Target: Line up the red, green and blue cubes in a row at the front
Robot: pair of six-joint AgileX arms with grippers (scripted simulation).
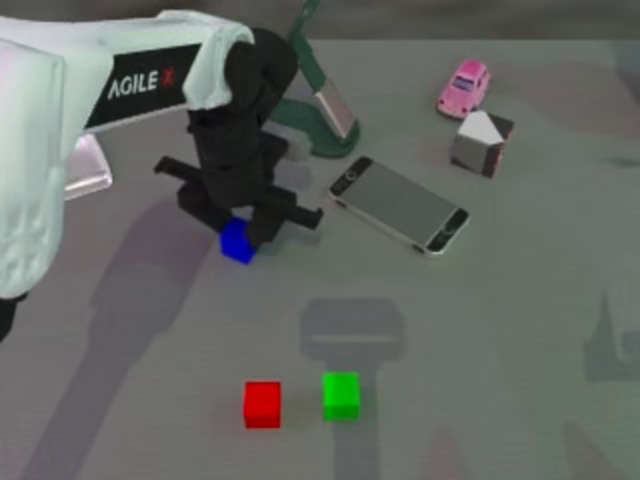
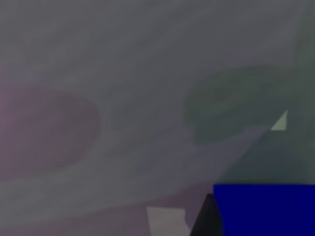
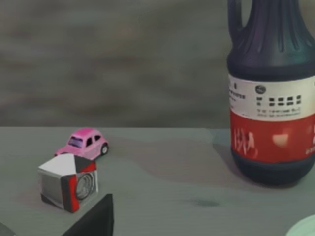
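The blue cube (image 1: 237, 243) lies left of the table's middle, and my left gripper (image 1: 244, 230) stands straight over it, shut on it. In the left wrist view the blue cube (image 2: 266, 210) fills the lower corner with one dark finger (image 2: 205, 222) pressed against its side. The red cube (image 1: 262, 404) and the green cube (image 1: 341, 395) sit side by side, a small gap apart, at the front. My right arm is out of the top view; one dark fingertip (image 3: 96, 221) shows in its wrist view, with the grey-and-white block beside it.
A phone (image 1: 400, 205) lies right of the blue cube. Behind are a green stand (image 1: 320, 110), a pink toy car (image 1: 464, 88) and a grey-and-white block (image 1: 480, 142). A clear holder (image 1: 88, 172) sits at far left. A dark sauce bottle (image 3: 273, 98) stands near the right gripper.
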